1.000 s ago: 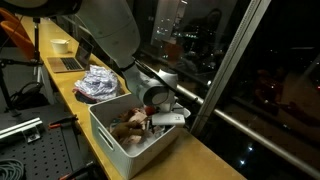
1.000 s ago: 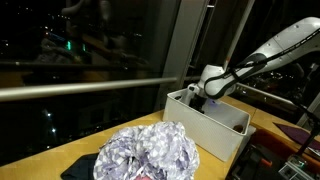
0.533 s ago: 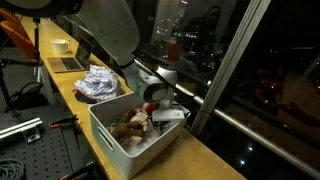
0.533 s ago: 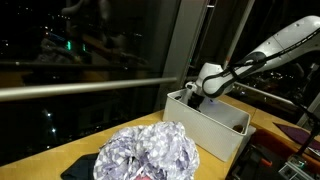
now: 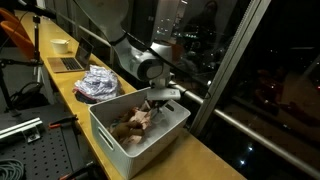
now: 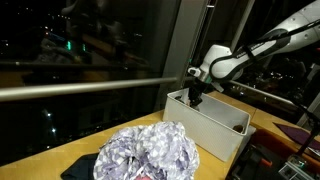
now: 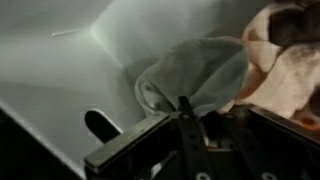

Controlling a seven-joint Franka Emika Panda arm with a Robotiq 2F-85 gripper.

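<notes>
My gripper (image 5: 158, 99) hangs partly inside the white bin (image 5: 104, 131), (image 6: 222, 137), its jaws closed together. In the wrist view the gripper (image 7: 195, 116) is shut on the edge of a soft grey cloth (image 7: 192, 72), which hangs down over the bin's white floor. A brown and white plush toy (image 7: 287, 48) lies beside the cloth, and it shows as a brownish heap (image 5: 132, 122) inside the bin. In an exterior view the gripper (image 6: 196, 96) sits over the bin's far corner with a small dark piece dangling below it.
A crumpled blue-and-white cloth bundle (image 5: 97, 83), (image 6: 150, 154) lies on the wooden counter beside the bin. Farther along are a laptop (image 5: 68, 63) and a pale cup (image 5: 60, 45). A dark window with a rail (image 6: 80, 90) runs close behind the bin.
The jaws have closed on the grey cloth inside the bin, and the arm has then lifted the gripper up, its fingers still below the bin's rim.
</notes>
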